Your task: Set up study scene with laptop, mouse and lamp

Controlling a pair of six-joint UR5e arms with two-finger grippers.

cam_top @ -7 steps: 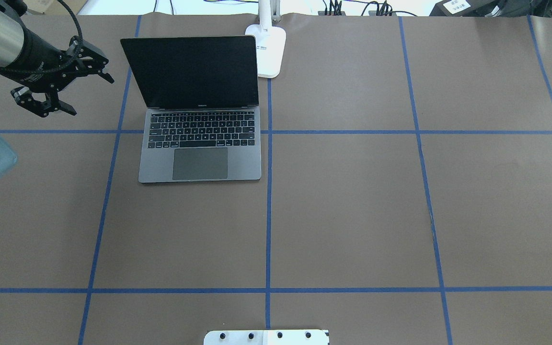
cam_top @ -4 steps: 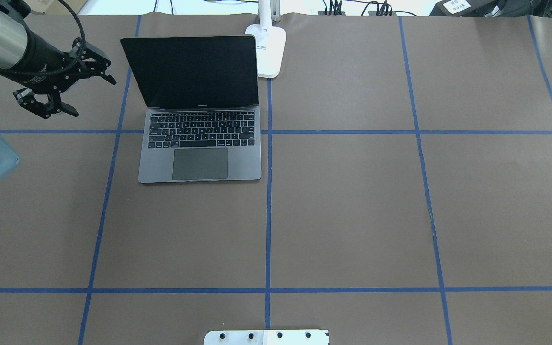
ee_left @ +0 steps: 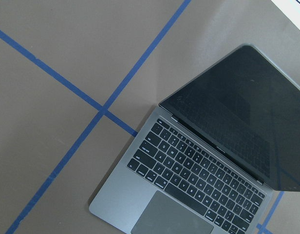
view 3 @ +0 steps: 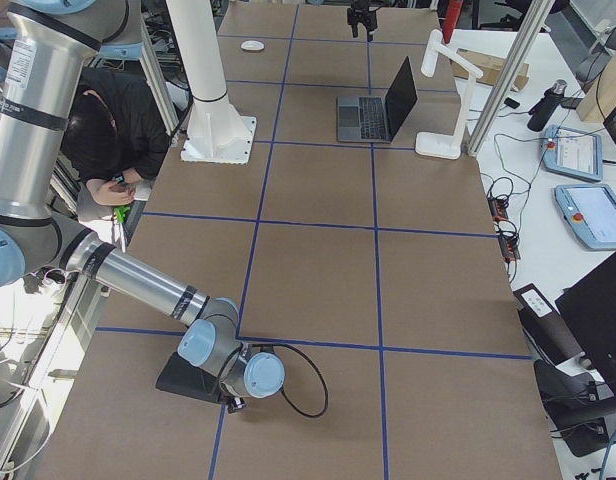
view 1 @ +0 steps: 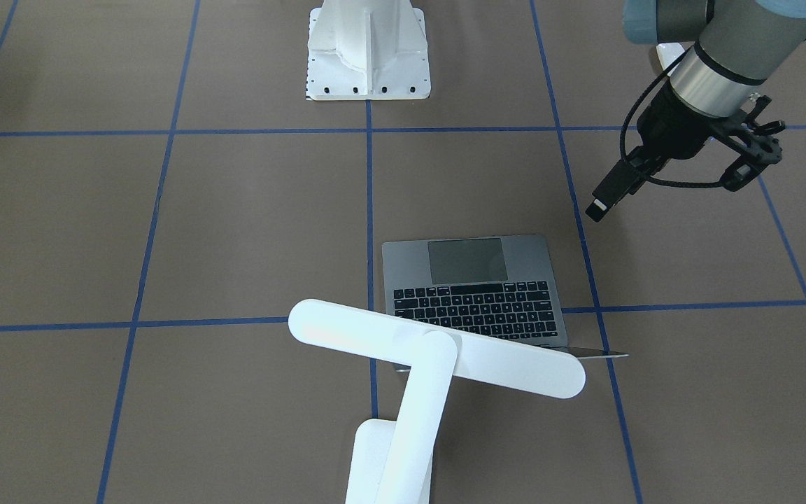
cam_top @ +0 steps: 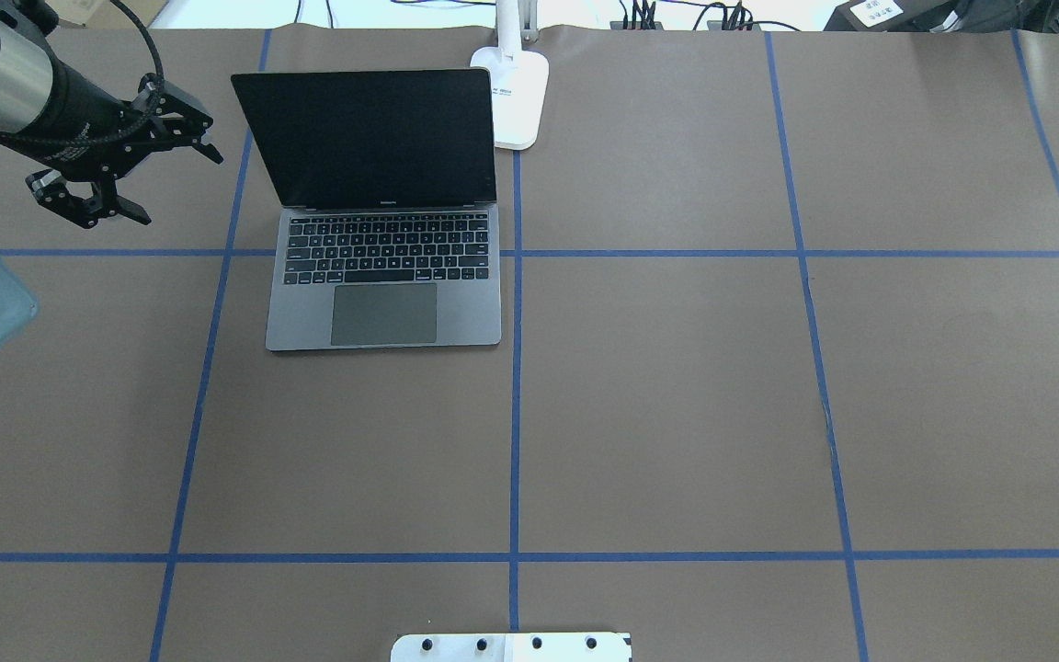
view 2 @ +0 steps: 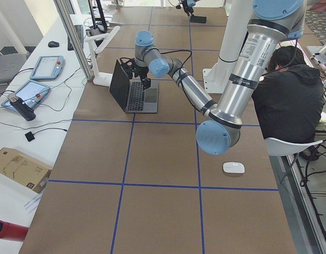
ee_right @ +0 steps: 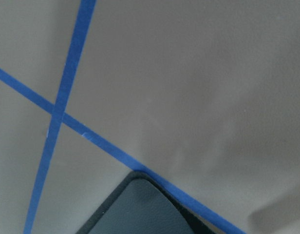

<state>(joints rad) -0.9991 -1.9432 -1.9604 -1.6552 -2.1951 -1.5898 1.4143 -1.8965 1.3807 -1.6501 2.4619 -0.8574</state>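
The laptop [cam_top: 382,303] stands open on the brown table, screen dark, also in the front view [view 1: 473,280] and the left wrist view [ee_left: 189,185]. My left gripper [cam_top: 184,189] hovers open and empty just left of its screen, not touching it. The lamp base [cam_top: 518,92] stands behind the laptop's right corner, and the lamp head [view 1: 438,346] hangs above the lamp base. The mouse [view 2: 233,168] lies near the table's robot-side edge, far from the laptop. My right gripper [view 3: 233,398] is low beside a black mat [view 3: 183,375]; I cannot tell whether it is open or shut.
The white robot pedestal [view 1: 368,49] is bolted at the table's middle near edge. A person [view 2: 290,100] sits beside the table behind the robot. Blue tape lines grid the brown cover. The mat's corner [ee_right: 135,209] fills the bottom of the right wrist view.
My left gripper has not moved, still open. Laptop and lamp have not moved.
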